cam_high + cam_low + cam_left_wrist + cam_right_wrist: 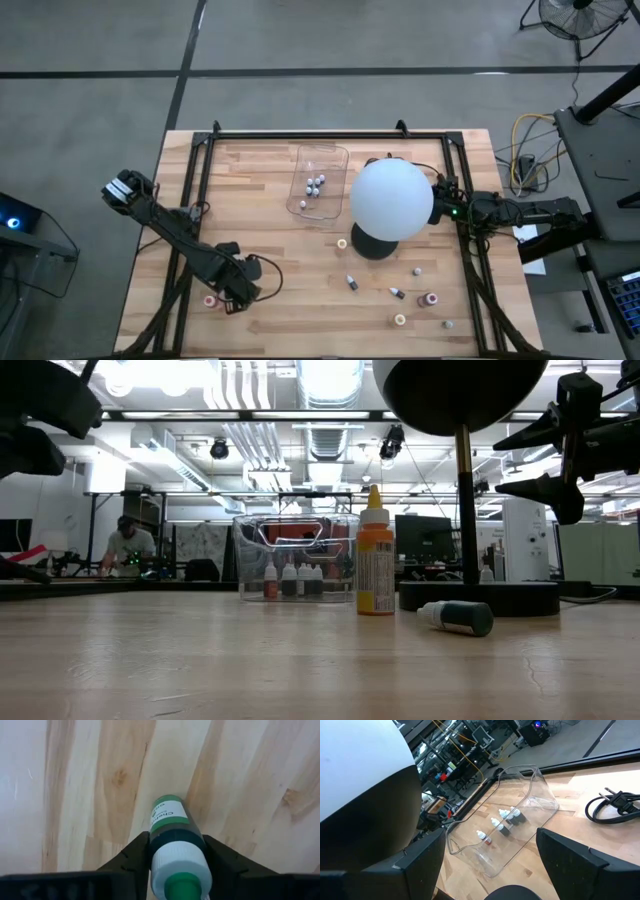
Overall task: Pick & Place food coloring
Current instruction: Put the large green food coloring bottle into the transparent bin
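- Green food coloring bottle (172,837) is held above the wooden table (290,260) at its 7 o'clock corner, between the left gripper (175,852) fingers, clamped.
- Right gripper (490,855) waits with fingers apart at 3 o'clock, beside the white globe (391,199).

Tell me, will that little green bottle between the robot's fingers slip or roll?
The green bottle looks round and smooth, so it would probably roll if released lying down. The left gripper hugs both its sides, likely steadying it. It looks small, so probably light.

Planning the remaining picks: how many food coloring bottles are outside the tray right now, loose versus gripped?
Loose bottles on the table: 8
Green bottle in the left gripper: 1
Total outside the tray: 9
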Tool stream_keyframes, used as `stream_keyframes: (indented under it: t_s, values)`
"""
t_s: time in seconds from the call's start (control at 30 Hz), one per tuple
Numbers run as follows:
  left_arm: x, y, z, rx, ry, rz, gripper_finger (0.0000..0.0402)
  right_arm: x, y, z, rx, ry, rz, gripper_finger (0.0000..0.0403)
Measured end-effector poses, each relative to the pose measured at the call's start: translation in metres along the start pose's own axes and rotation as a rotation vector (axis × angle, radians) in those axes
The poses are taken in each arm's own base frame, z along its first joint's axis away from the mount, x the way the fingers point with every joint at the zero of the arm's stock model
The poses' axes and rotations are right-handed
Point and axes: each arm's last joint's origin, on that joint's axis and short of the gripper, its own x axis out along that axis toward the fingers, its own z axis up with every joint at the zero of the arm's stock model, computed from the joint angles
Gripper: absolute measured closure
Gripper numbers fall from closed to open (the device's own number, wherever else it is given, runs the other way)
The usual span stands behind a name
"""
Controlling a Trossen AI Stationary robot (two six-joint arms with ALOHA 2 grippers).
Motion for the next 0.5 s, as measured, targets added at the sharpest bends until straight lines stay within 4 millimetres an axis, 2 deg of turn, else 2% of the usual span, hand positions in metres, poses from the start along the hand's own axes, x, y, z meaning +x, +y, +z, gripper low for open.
stream_keyframes:
  t_s: [0.27,0.5]
  values:
    - [-0.039,0.014,0.024,-0.040,-0.059,-0.050,0.0284,0.000,0.000,0.000,0.000,0.000,0.000,0.0101]
    - [-0.081,0.047,0.064,-0.118,-0.110,-0.048,0.0284,0.000,0.000,0.000,0.000,0.000,0.000,0.0101]
